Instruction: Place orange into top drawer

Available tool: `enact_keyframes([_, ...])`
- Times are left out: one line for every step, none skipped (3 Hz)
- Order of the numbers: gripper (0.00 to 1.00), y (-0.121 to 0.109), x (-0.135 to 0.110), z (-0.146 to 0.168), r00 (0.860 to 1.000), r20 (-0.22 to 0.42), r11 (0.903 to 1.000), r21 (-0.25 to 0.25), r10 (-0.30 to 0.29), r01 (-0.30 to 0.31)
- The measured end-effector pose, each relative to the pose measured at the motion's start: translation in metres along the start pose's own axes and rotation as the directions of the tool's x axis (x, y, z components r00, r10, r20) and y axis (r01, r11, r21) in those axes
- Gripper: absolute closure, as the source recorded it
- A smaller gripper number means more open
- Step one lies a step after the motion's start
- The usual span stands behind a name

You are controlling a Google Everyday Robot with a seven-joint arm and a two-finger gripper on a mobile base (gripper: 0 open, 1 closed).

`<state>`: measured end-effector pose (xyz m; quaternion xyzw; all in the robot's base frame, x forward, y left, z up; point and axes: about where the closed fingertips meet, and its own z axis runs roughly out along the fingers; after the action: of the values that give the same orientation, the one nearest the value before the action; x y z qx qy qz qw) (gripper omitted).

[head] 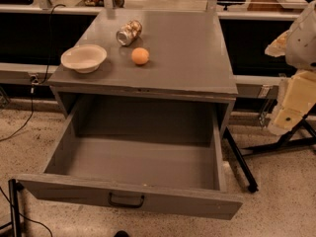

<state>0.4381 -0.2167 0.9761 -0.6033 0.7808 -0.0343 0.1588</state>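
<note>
Our gripper (292, 105) hangs far right, its opening unclear. Nudged clumsily, the orange (140, 56) could roll off the cabinet (197, 48), missing the drawer (197, 201).

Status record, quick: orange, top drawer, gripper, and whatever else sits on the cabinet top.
orange: on the cabinet top, not held
top drawer: pulled open, nothing visible inside
gripper: right edge of view, beside the cabinet, well away from the orange
bowl: cream, upright, left of the orange
can: metallic, lying on its side behind the orange, apart from it
</note>
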Motion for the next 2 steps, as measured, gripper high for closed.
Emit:
enact_keyframes([0.00,0.000,0.000,0.000,1.000,0.000,1.0000,0.000,0.000,0.000])
enact_keyframes([0.00,-0.040,-0.005,0.007,0.999,0.043,0.9978,0.062,0.023,-0.026])
